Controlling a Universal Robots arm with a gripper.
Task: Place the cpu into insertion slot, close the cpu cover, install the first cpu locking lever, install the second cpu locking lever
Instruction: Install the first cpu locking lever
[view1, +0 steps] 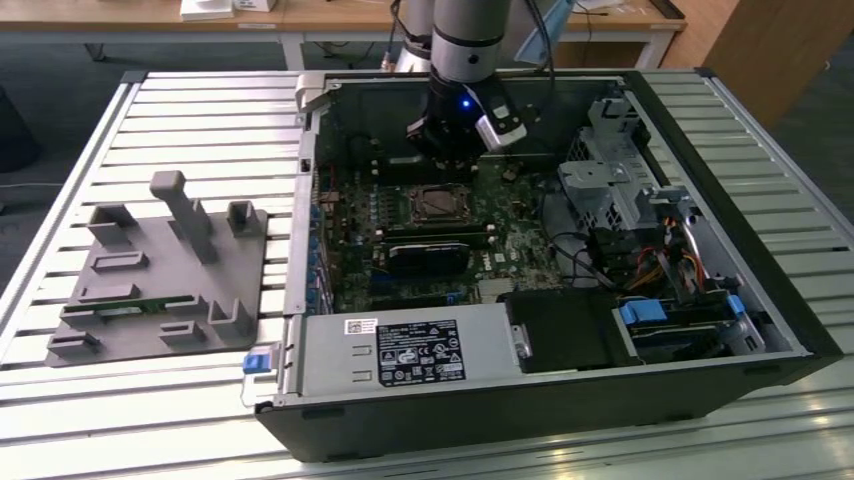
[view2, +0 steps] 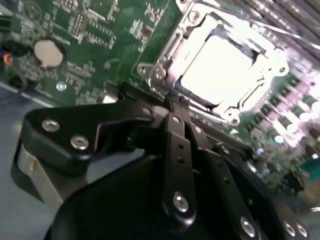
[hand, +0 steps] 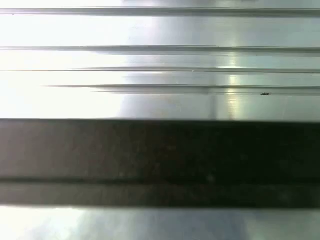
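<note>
An open computer case (view1: 747, 330) lies on a slatted metal table (view1: 200, 120). In the exterior view the arm reaches down into the case, with the gripper (view1: 447, 160) hanging just above the green motherboard (view1: 534, 235), at about twelve o'clock from the insertion slot (view1: 437, 204).

In the second wrist view the gripper (view2: 175, 102) has its black fingers (view2: 176, 131) pressed together, holding nothing, with the tip right at the edge of the socket. The cpu (view2: 216, 67) sits in the socket, its pale top glaring under the light. The cpu cover (view2: 172, 45) lies down around it as a silver frame.

Around the socket, a long black card (view1: 430, 250) lies at six o'clock from it in the exterior view. A drive cage (view1: 607, 180) and a tangle of cables (view1: 667, 265) crowd the three o'clock side. A power supply (view1: 400, 352) sits along the near edge of the case. A grey fixture block (view1: 160, 275) stands on the table at nine o'clock, close beside the case. A round coin battery (view2: 48, 53) shows on the board in the second wrist view.
</note>
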